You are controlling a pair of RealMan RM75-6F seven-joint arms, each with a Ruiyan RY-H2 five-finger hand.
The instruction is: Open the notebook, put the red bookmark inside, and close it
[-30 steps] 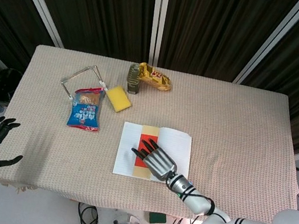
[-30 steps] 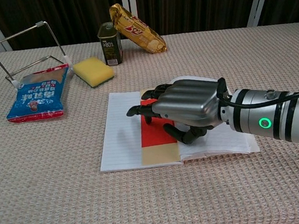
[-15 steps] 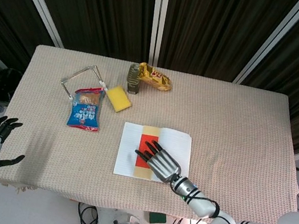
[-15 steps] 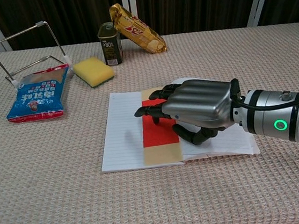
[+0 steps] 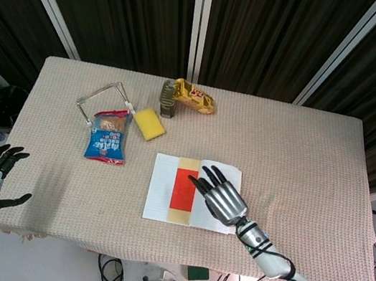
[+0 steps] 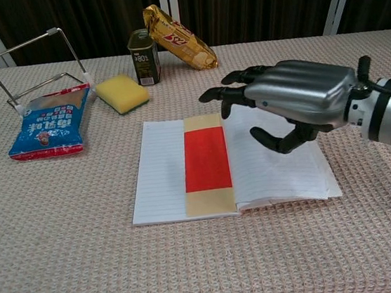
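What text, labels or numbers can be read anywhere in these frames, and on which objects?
"80%": on the label of the small dark can, chest view.
Blue snack bag: large white characters, upside down in the chest view, not legible.
Yellow snack wrapper: red lettering, too blurred to read.
Open notebook: ruled lines only, no writing seen.
Red bookmark: no text seen.

Woven tablecloth [image 6: 90, 272] — lined-paper notebook [image 6: 159, 172]

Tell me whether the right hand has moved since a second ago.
Yes. The right hand has lifted off the bookmark and shifted right, over the notebook's right page, leaving the bookmark uncovered.
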